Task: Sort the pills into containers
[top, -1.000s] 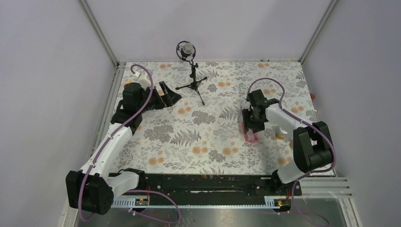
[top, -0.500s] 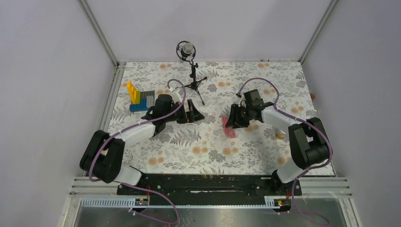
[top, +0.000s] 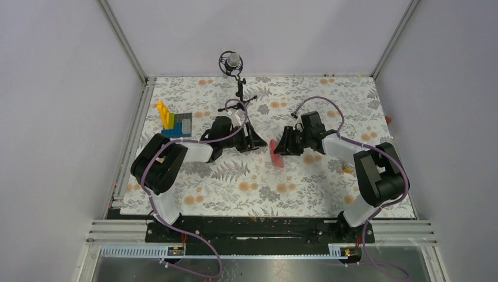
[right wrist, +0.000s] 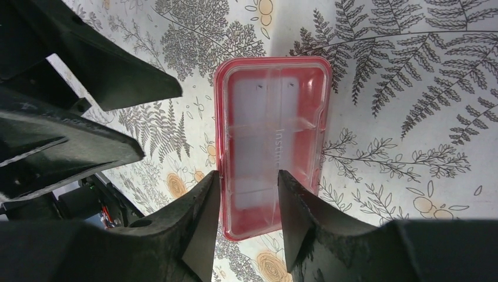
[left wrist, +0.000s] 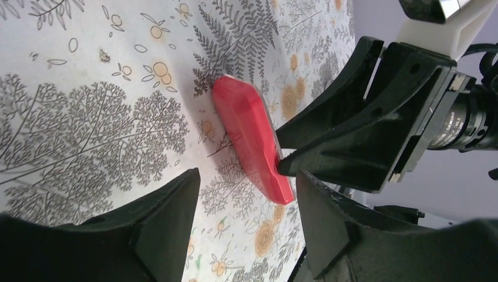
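The pink compartment box [top: 276,154] is held above the flowered cloth at mid-table, between my two grippers. In the right wrist view the box [right wrist: 270,135] is in my right gripper [right wrist: 248,205]. The jaws stand apart, narrower than the box, with the tips at its near end. In the left wrist view a right fingertip [left wrist: 288,166] touches the edge of the box [left wrist: 249,135]. My left gripper [left wrist: 246,202] is open and empty, just short of the box. An orange and white bottle [top: 348,168] shows partly behind the right arm. I cannot make out pills against the print.
A blue, yellow and grey brick block [top: 174,122] stands at the far left. A microphone on a tripod [top: 234,61] stands at the far middle, its legs close behind my left gripper [top: 251,141]. My right gripper [top: 283,144] faces it closely.
My left arm swung from the far left to the centre, uncovering the brick block. My right gripper moved left and the pink box moved with it.
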`<state>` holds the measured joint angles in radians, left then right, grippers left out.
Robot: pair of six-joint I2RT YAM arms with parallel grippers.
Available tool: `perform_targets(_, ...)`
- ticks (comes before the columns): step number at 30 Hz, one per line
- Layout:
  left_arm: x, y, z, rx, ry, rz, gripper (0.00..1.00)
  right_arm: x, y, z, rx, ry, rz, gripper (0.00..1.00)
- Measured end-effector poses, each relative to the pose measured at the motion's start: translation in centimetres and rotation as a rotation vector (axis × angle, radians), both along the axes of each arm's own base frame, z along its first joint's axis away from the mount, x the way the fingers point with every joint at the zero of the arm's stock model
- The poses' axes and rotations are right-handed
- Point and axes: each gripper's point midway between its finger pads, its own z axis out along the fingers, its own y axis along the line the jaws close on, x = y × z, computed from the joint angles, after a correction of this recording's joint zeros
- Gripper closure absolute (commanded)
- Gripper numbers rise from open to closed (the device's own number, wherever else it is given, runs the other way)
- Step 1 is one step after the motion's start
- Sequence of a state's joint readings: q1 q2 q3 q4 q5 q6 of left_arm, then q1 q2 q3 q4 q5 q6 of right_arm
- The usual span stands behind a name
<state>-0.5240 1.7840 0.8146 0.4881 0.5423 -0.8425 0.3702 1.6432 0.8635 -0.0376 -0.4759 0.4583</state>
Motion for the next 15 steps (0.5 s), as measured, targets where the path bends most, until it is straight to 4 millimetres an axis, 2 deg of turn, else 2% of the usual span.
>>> perform_targets(5,0.3,-1.2,-0.3,-0.024,0.018,-0.013,0.44,0.2,0.2,0.1,0.015,-0.008,0.0,0.78)
perform_targets(9,0.6,-2.5,-0.4,-0.033,0.02,-0.033,0.57,0.2,0.3,0.2,0.021,-0.007,-0.007,0.82)
perform_targets(15,0.7,-3.6,-0.6,-0.032,0.021,-0.056,0.66,0.3,0.3,0.4,0.026,-0.005,-0.028,0.88)
